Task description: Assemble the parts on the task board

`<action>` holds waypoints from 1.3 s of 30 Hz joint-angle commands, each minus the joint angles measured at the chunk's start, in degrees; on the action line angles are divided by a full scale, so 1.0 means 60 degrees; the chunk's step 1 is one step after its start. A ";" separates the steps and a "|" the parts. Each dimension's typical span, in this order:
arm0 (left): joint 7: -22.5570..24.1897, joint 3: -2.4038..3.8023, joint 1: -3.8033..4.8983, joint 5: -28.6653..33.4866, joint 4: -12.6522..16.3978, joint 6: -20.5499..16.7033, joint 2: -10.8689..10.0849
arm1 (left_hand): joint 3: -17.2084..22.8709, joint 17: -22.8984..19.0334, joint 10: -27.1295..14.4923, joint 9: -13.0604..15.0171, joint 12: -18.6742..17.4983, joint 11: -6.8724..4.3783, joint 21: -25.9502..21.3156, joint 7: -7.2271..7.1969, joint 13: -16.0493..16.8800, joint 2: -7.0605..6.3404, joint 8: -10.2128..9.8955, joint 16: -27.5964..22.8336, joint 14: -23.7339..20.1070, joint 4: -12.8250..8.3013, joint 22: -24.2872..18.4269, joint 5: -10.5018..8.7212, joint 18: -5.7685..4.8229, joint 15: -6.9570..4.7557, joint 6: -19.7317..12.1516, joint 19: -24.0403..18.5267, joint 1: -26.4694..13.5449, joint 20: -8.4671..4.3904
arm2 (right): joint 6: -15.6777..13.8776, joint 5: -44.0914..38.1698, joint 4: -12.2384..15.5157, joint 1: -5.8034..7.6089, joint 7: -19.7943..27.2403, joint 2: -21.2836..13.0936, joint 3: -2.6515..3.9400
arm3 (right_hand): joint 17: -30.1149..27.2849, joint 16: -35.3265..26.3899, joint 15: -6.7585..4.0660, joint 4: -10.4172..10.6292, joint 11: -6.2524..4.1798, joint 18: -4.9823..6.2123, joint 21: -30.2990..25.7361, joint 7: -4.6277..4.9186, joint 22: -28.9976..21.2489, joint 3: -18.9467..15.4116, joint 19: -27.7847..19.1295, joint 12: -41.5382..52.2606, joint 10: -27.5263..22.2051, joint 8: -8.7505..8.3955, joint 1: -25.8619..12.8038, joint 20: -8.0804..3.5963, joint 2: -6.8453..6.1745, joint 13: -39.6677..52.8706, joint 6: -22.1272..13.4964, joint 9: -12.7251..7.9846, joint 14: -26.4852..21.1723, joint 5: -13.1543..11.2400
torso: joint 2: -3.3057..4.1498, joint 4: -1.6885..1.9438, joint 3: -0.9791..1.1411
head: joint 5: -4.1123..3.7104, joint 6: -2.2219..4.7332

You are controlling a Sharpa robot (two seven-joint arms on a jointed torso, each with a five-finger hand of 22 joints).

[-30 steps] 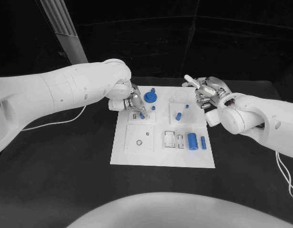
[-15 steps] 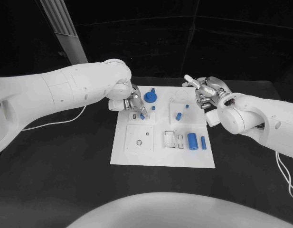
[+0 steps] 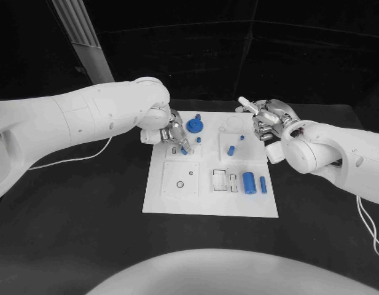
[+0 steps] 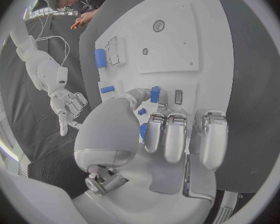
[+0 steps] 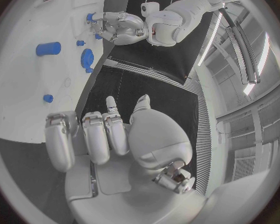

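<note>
While the right hand [image 3: 266,120] hovers off the task board's [image 3: 211,206] far right corner, fingers loosely apart and empty, the left hand [image 3: 173,132] pinches a small blue peg [image 3: 185,149]. That peg stands roughly upright at its fingertips, just to the right of the board's far-left slot, so the left hand is clearly nearer.

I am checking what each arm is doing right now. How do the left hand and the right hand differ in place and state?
The left hand is over the task board, while the right hand hangs beside the board's far right corner, over the black table. The left hand pinches a small blue part at its fingertips; the right hand holds nothing, its fingers apart. Both are silver hands on white arms.
</note>
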 commanded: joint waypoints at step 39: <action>0.0245 -0.0006 0.0069 -0.0017 0.0208 -0.0299 -0.0308 | 0.0490 0.2516 0.1006 0.0306 0.0023 0.0033 0.0038 -0.0019 0.2510 0.0057 0.0070 0.0029 0.0974 -0.0292 0.2514 -0.0461 -0.0062 0.0073 0.0008 0.1005 -0.0147 0.0049 | -0.0078 -0.0019 0.0010 0.0016 0.0054 -0.0009 0.0005 | 0.2516 0.0023 -0.0032 0.0019 -0.0021 -0.0069 0.0030 0.0428 0.2516 0.0032 0.0990 0.0024 0.0994 0.0038 0.0087 -0.0041 -0.0001 0.2513 -0.0006 -0.0016 0.1026 0.0047 | 0.0004 -0.0005 0.0001 | 0.0021 -0.0001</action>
